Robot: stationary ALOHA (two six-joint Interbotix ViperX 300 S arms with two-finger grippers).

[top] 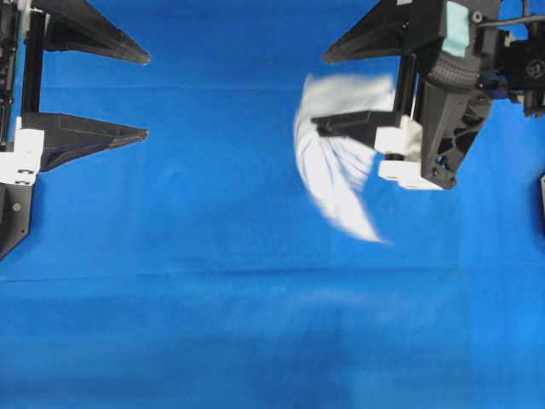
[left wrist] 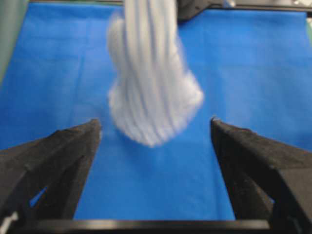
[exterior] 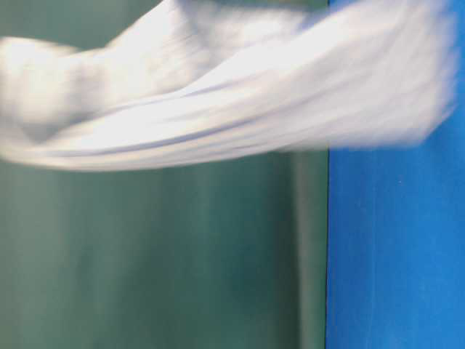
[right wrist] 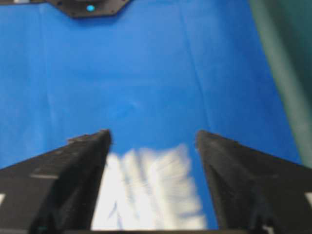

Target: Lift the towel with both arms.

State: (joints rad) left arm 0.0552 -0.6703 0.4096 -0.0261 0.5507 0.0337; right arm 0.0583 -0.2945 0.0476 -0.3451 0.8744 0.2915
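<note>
Both grippers stand wide open: the left gripper holds nothing, and the blurred towel is loose in the air below the right gripper. Only the table-level view shows the towel off the blue table cloth.

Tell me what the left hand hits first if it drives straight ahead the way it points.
Probably the small white striped towel, blurred and in the air ahead between the open left hand's fingers; depth is unclear, so it might pass under it onto the blue table cloth.
</note>
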